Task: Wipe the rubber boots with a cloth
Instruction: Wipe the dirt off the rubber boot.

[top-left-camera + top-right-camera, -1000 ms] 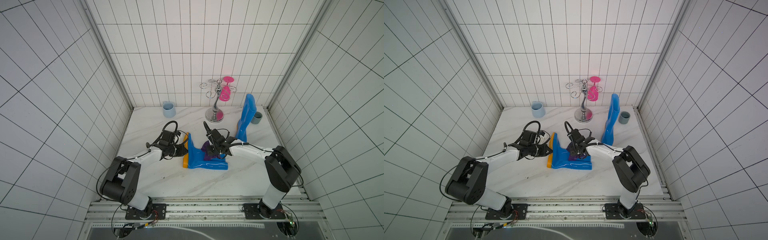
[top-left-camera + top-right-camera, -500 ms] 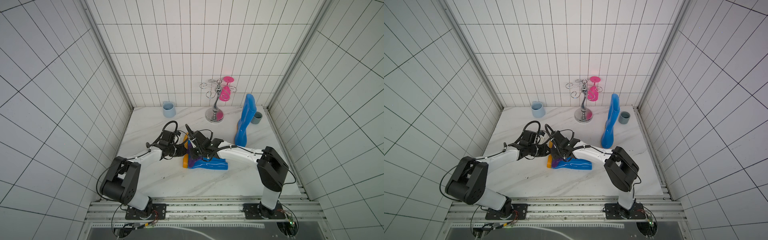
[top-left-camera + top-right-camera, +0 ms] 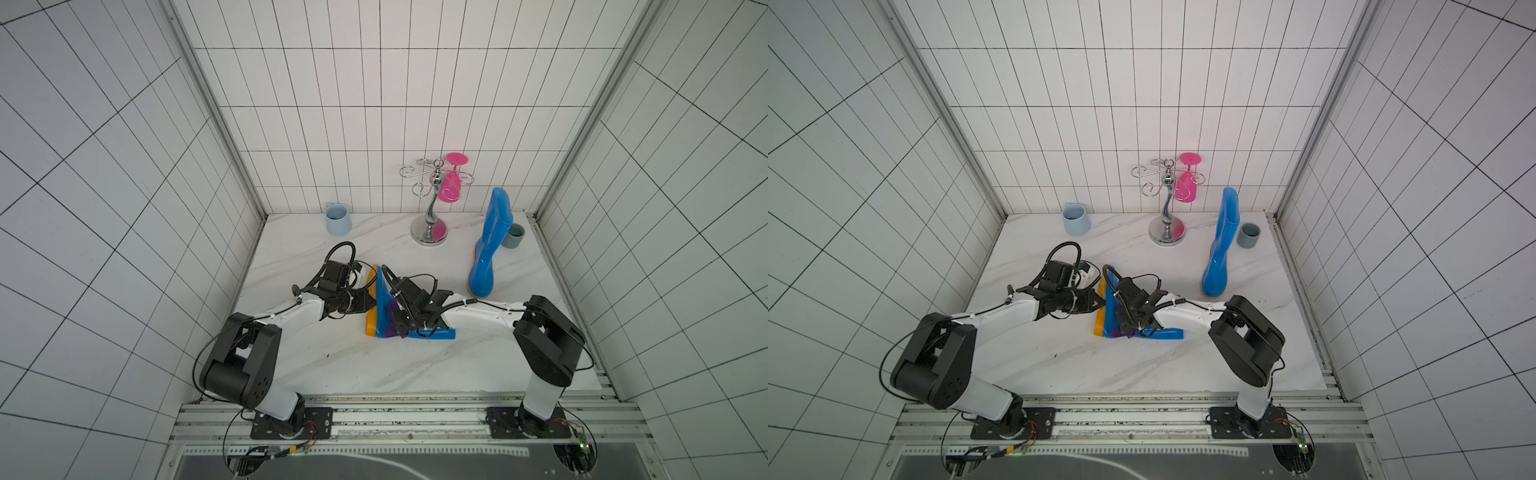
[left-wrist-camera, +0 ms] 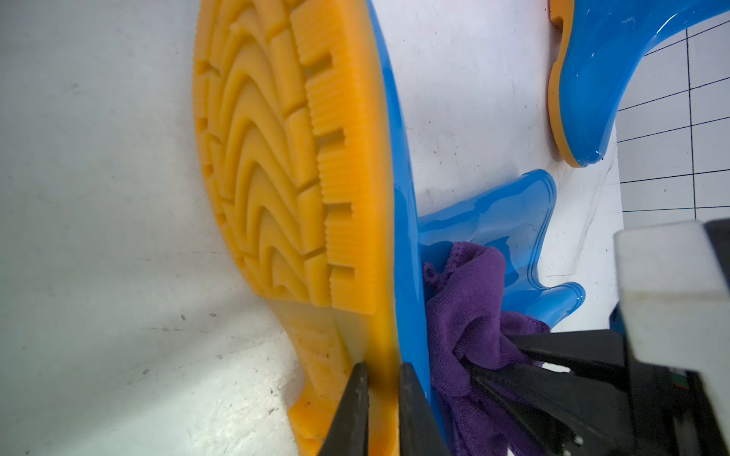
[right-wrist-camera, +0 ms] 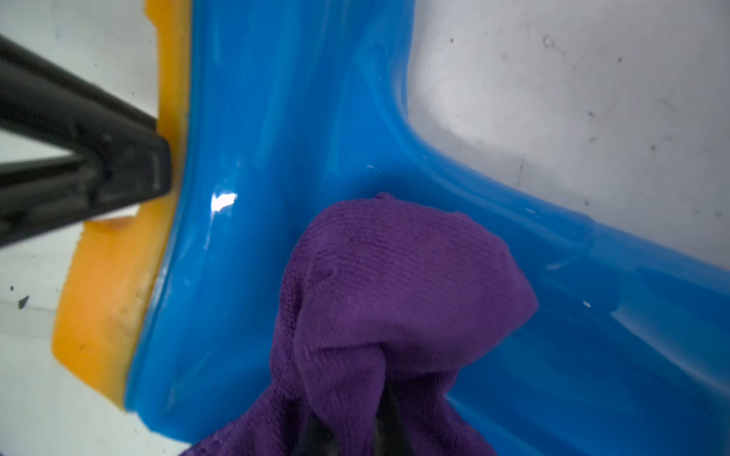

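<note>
Since the earlier frame, right gripper (image 3: 401,326) has carried cloth (image 3: 390,320) leftward to the lying boot's (image 3: 436,333) heel, frame centre. It is clamped on the cloth; left gripper (image 4: 383,406) pinches the sole rim (image 4: 381,244). Hard wiping may pull that rim free.

The right gripper (image 3: 400,326) has dragged the purple cloth (image 3: 390,316) across the lying boot (image 3: 440,333), from its instep toward the heel. It now sits nearer the orange sole (image 3: 371,320).
</note>
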Robot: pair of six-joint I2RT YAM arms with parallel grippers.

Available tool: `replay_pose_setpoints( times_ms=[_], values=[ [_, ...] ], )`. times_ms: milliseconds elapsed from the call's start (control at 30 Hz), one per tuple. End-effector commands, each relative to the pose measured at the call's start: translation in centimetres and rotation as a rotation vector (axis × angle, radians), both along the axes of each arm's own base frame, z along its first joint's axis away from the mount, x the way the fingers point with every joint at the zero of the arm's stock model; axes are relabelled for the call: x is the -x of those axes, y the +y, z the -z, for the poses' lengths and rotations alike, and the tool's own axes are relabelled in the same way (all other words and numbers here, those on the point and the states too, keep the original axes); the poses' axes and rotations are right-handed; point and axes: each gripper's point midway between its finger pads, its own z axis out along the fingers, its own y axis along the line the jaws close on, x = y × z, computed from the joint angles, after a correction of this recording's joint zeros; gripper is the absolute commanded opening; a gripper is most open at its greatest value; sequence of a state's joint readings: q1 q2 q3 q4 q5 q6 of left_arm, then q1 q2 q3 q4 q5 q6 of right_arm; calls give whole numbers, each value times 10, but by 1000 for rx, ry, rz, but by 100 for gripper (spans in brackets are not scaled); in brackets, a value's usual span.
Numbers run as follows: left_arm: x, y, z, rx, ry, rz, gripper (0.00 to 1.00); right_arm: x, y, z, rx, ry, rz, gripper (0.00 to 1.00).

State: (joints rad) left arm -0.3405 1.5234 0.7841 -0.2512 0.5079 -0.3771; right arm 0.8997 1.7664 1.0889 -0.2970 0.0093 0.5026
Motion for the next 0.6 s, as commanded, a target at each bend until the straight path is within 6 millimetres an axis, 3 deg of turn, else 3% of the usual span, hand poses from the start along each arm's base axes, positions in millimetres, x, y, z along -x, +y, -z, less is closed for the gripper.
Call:
replay_pose_setpoints(
  times_ms=[0,300,400,467,567],
  values=[
    [3,14,22,-88,44,-33,15,16,-58,25,132,68,78,0],
    [3,15,24,-91,48,-32,15,15,-159,32,199,99,277,0],
    [2,15,24,-90,48,-32,14,14,-183,30,203,109,332,0],
    [2,15,23,-90,47,-32,15,9,-186,23,188,89,344,0],
    [2,14,23,-88,46,-32,15,-7,-167,-2,134,28,313,0]
  ],
)
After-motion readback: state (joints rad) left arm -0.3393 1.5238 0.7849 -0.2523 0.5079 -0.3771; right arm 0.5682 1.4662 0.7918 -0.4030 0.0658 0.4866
